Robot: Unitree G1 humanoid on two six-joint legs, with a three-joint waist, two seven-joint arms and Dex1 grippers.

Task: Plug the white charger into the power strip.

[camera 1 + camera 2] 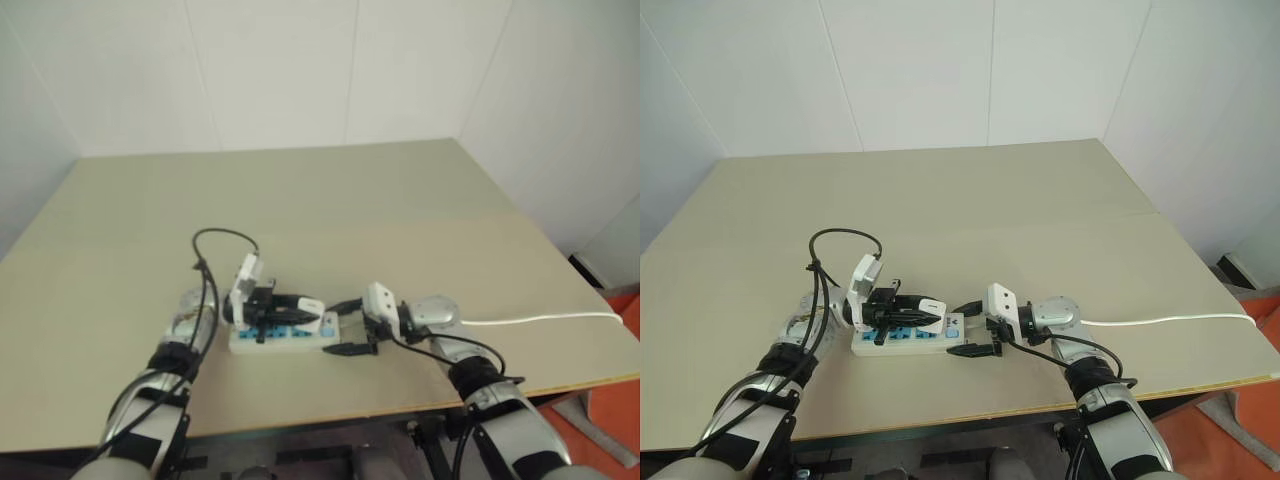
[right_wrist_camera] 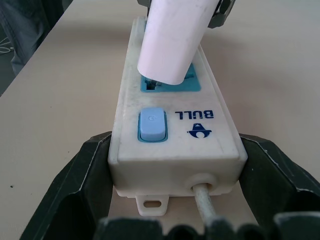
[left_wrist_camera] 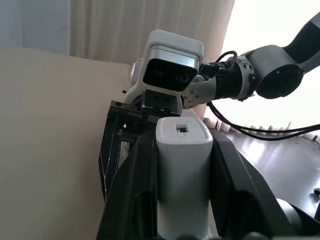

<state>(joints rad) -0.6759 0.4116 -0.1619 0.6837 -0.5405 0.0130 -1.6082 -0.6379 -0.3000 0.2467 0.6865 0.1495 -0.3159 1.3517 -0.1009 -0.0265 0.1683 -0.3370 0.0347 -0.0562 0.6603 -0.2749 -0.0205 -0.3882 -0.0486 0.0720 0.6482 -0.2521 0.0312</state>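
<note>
Power strip [image 2: 175, 145] reads "BULL".

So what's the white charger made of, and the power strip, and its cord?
The white charger looks like smooth, matte hard plastic: rounded moulded corners, soft sheen. The power strip seems hard cream plastic too, slightly scuffed, with a blue plastic button. Its cord looks like rubbery or vinyl coating, though that's a guess.

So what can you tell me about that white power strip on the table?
The power strip is a long, flat bar of white plastic lying flat on the tan table. It has blue socket faces, a blue switch and the name BULL near the end, where a thin white cord leaves. The right gripper's fingers sit either side of that end; the white charger, tilted, meets a socket.
</note>
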